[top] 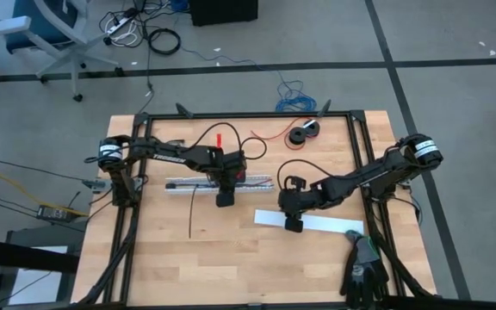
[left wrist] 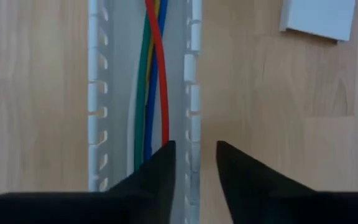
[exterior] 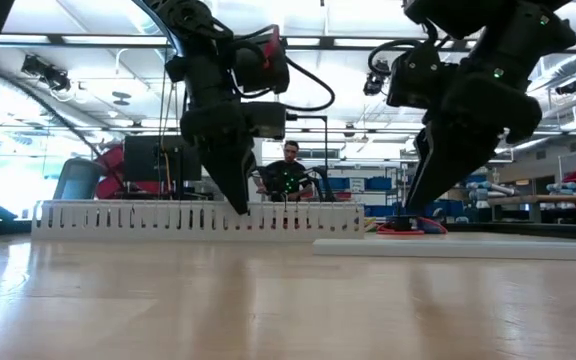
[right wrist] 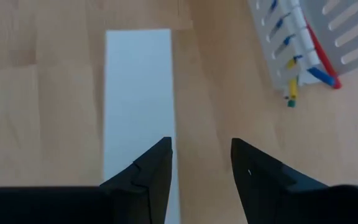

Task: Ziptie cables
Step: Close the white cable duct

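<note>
Nearest the low camera lies bare pale wooden surface (exterior: 268,300), and beyond it a long white slotted plastic cable duct (exterior: 198,217) stands across the view, with a flat white strip of plastic, a lid-like panel (exterior: 458,246), lying to one side. From above, the duct (top: 218,183) runs lengthwise across the middle of the surface, and the white panel (top: 317,222) lies nearer the front edge, toward the right side. Inside the duct run the cables (left wrist: 151,81), thin wires in red, orange, blue and green laid side by side along the channel; their coloured ends show past one end of the duct (right wrist: 294,93). The left gripper (top: 224,198) hangs right over the duct near its middle, its jaws (left wrist: 194,180) parted with a clear gap, straddling one slotted wall of the duct and gripping nothing. The right gripper (top: 293,226) hovers above the left end of the white panel, jaws (right wrist: 201,180) likewise parted and empty, one finger over the panel's edge. A black roll with red wire (top: 304,133) sits near the back edge, and a dark glove (top: 364,271) lies at the front right corner.
</note>
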Controlling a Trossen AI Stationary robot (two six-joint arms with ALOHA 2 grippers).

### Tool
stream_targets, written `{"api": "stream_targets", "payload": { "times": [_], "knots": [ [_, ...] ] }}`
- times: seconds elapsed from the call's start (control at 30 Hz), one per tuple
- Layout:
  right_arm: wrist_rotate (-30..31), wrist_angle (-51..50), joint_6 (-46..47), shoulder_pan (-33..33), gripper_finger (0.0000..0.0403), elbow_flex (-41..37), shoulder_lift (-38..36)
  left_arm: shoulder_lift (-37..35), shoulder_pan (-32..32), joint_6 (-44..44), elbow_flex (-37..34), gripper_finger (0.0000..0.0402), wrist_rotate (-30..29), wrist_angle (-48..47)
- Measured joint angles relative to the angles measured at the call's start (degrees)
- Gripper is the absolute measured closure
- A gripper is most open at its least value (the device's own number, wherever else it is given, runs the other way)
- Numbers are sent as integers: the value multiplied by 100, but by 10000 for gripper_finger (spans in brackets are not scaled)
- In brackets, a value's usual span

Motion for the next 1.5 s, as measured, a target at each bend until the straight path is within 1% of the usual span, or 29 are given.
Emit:
{"api": "stream_targets", "payload": {
  "times": [0.2, 0.37, 0.6, 0.73, 0.9, 1.03, 1.1, 1.23, 1.37, 1.43, 1.5],
  "knots": [
    [1, 24, 49, 138, 252, -2, 0, 0, 1, -13, 0, 217, -3, 60],
    [62, 34, 49, 177, 252, -2, 0, 0, -14, -13, 0, 195, -6, 498],
    [81, 185, 146, 174, 252, -2, 0, 0, -14, 213, 110, 193, -160, 1084],
    [81, 185, 300, 174, 252, -2, 0, 2, -14, 367, 140, 193, -163, 1900],
    [79, 183, 348, 176, 252, -2, 2, 4, -27, 200, 146, 193, -163, 2625],
    [77, 192, 395, 174, 252, -2, 2, -9, -29, -2, 151, 193, -138, 3441],
    [75, 191, 482, 174, 252, -2, 4, -69, -29, -27, 149, 193, -72, 3545],
    [30, 159, 491, 181, 252, -2, 4, -219, -37, 277, 106, 193, -65, 3612],
    [-6, 131, 504, 183, 252, 0, 7, -490, -118, 398, -228, 193, -262, 3690],
    [-6, 78, 503, 183, 252, 0, 8, -696, -185, 367, -562, 193, -526, 3985],
    [-2, -20, 502, 183, 252, -1, 9, -986, -258, 239, -1051, 193, -772, 4405]
  ]
}}
